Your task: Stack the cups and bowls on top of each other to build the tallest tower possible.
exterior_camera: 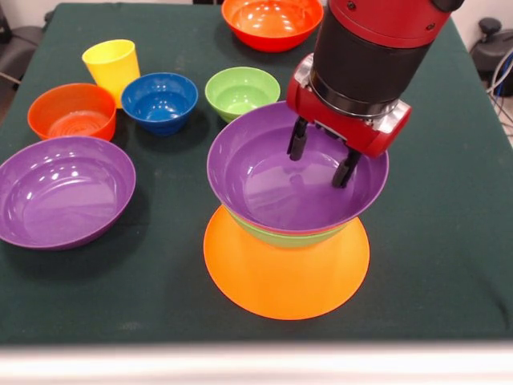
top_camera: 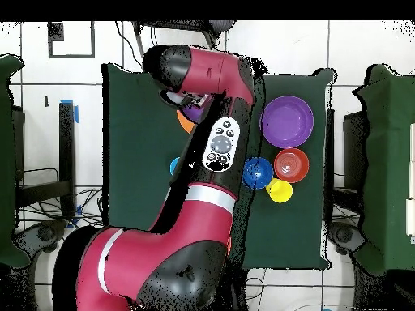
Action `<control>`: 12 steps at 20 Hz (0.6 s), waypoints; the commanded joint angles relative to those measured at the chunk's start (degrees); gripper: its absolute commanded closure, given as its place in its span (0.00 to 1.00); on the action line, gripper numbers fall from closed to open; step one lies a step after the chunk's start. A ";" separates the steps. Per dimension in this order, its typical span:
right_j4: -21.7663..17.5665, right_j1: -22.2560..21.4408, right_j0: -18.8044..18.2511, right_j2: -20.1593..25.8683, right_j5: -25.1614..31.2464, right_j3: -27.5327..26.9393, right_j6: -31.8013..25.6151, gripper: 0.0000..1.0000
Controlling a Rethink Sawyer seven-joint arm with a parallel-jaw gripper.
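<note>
Gripper [exterior_camera: 324, 160] seen released, fingers apart, nothing grasped, hung inside purple bowl [exterior_camera: 272, 192] atop tower [exterior_camera: 286, 277]. Loose bowls and yellow cup [exterior_camera: 112, 68] judged picture-left, some close together.

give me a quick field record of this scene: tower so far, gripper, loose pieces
tower: purple bowl nested in a red and a green bowl on the upturned orange bowl
gripper: gripper open, fingertips inside the top purple bowl
loose bowls: purple, red-orange, dark blue, green, red-orange at far edge
loose cup: yellow cup
</note>
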 commanded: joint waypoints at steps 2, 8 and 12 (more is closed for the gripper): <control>-5.20 1.40 -0.70 7.08 -1.72 2.95 -9.07 0.00; -5.43 1.49 -0.69 6.96 -1.76 2.66 -8.90 0.00; -5.53 1.77 -0.74 6.90 -2.20 2.46 -8.81 0.00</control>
